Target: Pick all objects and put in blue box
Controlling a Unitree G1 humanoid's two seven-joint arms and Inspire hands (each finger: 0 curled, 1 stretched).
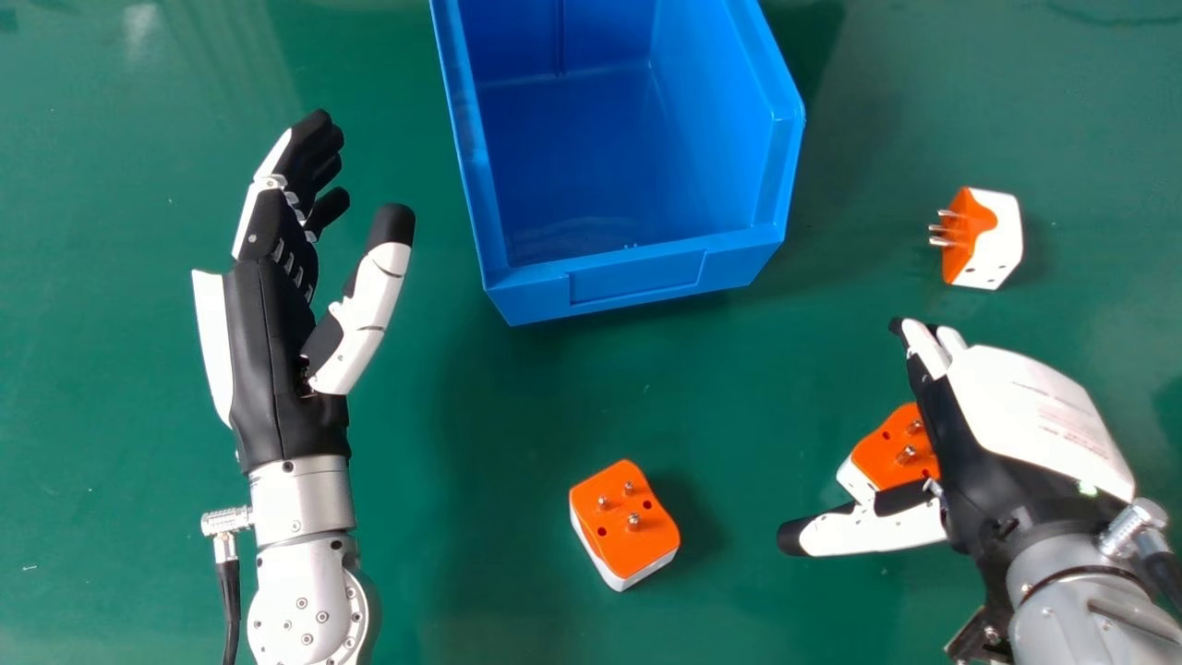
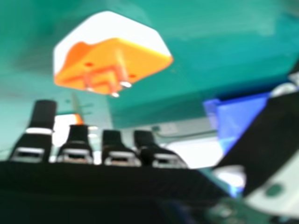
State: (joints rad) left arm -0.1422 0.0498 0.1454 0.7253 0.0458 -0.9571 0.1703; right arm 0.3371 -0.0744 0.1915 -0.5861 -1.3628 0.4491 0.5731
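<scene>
Right hand point(image 1: 1016, 443) hangs over an orange-and-white plug adapter point(image 1: 891, 453) on a green table point(image 1: 443, 582), its fingers extended and its thumb spread wide.
The adapter lies prongs up, partly hidden in the gap between thumb and fingers; whether the hand touches it cannot be told. A second adapter point(image 1: 619, 517) sits prongs up between the two hands, nearer the robot than the blue box point(image 1: 637, 277); a third point(image 1: 1002, 235) rests on its side beyond the right hand. The left hand point(image 1: 272, 342), loosely open, is at the box's left.
</scene>
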